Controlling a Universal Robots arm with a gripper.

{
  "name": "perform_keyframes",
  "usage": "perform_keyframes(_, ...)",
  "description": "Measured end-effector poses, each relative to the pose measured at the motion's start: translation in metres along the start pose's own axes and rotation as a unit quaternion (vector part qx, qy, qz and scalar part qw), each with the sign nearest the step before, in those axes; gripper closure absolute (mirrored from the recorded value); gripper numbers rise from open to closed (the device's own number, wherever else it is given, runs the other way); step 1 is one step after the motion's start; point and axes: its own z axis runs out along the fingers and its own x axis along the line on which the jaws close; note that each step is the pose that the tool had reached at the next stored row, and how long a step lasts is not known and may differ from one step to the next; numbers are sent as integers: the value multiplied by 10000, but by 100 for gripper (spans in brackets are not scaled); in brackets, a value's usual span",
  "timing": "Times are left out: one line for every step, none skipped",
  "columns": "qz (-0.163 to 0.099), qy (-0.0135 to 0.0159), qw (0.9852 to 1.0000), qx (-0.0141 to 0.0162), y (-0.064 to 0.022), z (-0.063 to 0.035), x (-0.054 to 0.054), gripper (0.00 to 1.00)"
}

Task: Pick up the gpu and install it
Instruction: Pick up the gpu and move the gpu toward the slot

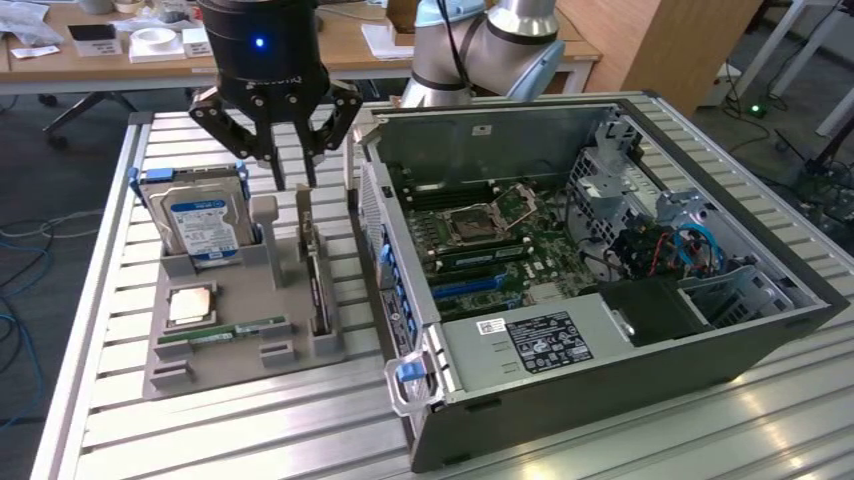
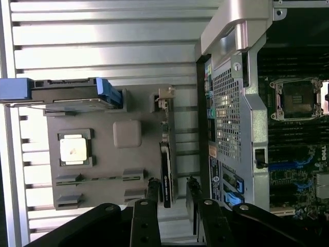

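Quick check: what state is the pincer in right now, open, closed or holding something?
Pincer: open, holding nothing, just over the gpu in its tray slot.

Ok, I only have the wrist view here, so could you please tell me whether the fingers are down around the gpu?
Observer: Not yet. In the exterior view the fingers hang open just above the gpu, apart from its top edge.
Operator: Thank you. What is the blue-edged thing standing beside it?
Observer: A hard drive, upright in the grey tray, with its blue-white label facing the exterior camera.
Operator: And what lies past the motherboard inside the case?
Observer: Toward the exterior view's right of the motherboard, red and blue cables run beside a metal cage.
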Motion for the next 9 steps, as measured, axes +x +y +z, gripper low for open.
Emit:
perform_keyframes(0, 0, 10000, 0, -1, 15, 1, 64)
perform_keyframes(0, 0, 10000, 0, -1, 30, 2, 64)
perform_keyframes(0, 0, 10000, 0, -2, 45, 3, 64)
perform_keyframes(0, 0, 10000, 0, -3, 60, 4, 64)
perform_keyframes(0, 0, 10000, 0, -4, 76, 4, 64)
perform_keyframes(0, 0, 10000, 0, -4, 90, 5, 64)
perform_keyframes(0, -1, 10000, -1, -5, 105, 6, 64)
perform_keyframes(0, -1, 10000, -1, -6, 120, 7, 64)
perform_keyframes(0, -1, 10000, -1, -6, 135, 8, 64)
